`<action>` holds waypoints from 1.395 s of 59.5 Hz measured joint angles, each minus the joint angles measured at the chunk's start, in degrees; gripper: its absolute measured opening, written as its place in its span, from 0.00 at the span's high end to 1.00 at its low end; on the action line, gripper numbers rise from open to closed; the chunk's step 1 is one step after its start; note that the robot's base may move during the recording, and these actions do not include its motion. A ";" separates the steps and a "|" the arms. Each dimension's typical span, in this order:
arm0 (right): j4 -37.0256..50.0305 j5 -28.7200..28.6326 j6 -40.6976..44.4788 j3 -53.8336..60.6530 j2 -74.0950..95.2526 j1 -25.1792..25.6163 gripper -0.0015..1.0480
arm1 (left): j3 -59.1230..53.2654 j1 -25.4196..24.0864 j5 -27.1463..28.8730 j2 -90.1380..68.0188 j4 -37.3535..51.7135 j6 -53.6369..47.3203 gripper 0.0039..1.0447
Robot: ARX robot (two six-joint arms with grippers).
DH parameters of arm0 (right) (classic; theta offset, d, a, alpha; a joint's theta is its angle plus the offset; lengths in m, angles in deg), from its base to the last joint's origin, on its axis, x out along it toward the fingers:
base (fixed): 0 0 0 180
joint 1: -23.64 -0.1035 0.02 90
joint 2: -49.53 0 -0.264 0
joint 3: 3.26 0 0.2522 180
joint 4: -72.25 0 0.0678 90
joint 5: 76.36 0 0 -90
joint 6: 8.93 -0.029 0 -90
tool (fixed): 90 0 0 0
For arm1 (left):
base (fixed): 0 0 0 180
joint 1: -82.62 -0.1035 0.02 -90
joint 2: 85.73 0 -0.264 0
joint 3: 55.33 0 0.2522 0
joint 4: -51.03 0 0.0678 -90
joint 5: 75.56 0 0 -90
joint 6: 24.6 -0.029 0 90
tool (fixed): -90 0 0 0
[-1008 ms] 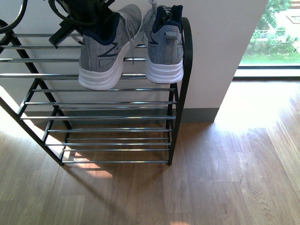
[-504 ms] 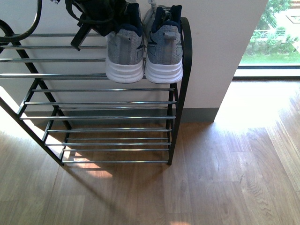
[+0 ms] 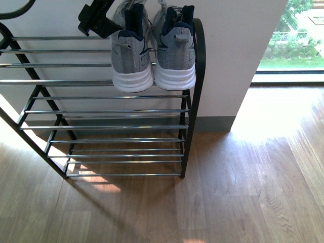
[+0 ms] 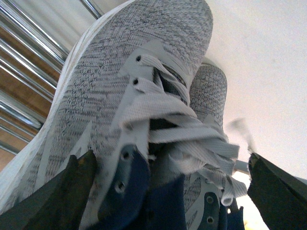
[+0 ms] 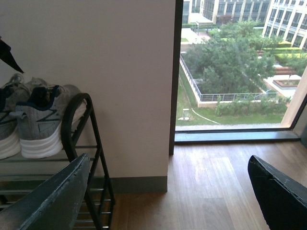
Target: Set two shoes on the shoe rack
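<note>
**Two Grey Shoes Sit on the Top of the Rack**

Close to me is the wood floor (image 3: 243, 192), brown, with a bright patch of sun on it. The shoe rack (image 3: 106, 111) stands on the floor, up against the wall. It has a black frame and rows of thin shiny rods. The low rows have nothing on them.

Both shoes are on the top row, at the end of the rack that is nearer the window. The first shoe (image 3: 131, 61) is a bit more toward the middle of the rack. The second shoe (image 3: 175, 55) is right by the black curved end of the frame. They sit side by side, very close together. Their heels point out at the room and their toes point at the wall. Their thick white soles rest on the rods.

The left gripper (image 4: 168, 158) is up over the first shoe, above its white laces. Its two dark fingers (image 4: 72, 191) are spread wide. I cannot tell if one finger touches the shoe's side.

The right gripper (image 5: 168, 160) is off to the side, away from the rack. Its fingers are wide apart too, with nothing between them.

Behind the rack is the plain white wall (image 3: 238, 50). Past the wall is a big window (image 3: 298, 35). Far outside are green trees (image 5: 225, 62) and tall buildings (image 5: 288, 19).
</note>
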 joint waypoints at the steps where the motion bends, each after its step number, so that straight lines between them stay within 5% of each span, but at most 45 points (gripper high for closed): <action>1: 0.00 0.00 0.00 0.00 0.00 0.00 0.09 | -0.24 -0.11 -0.72 0.61 0.13 -0.59 0.08; 10: 0.02 0.00 0.00 0.00 0.00 0.00 0.09 | -4.81 -1.57 -0.42 8.28 2.95 -11.54 0.10; 15: 0.02 0.00 0.00 0.00 0.00 0.00 0.09 | -20.26 -2.99 13.22 15.52 32.68 -34.97 0.28; 22: 0.00 0.00 0.00 0.00 0.00 0.00 0.09 | -35.54 -5.31 13.27 22.16 51.23 -51.71 0.45; 45: 0.02 0.00 0.00 0.00 0.00 0.00 0.09 | -65.26 -10.29 8.11 37.59 65.02 -62.82 1.00; 83: 0.00 0.00 0.00 0.00 0.00 0.00 0.09 | -88.41 -17.27 0.35 61.22 64.24 -63.60 0.99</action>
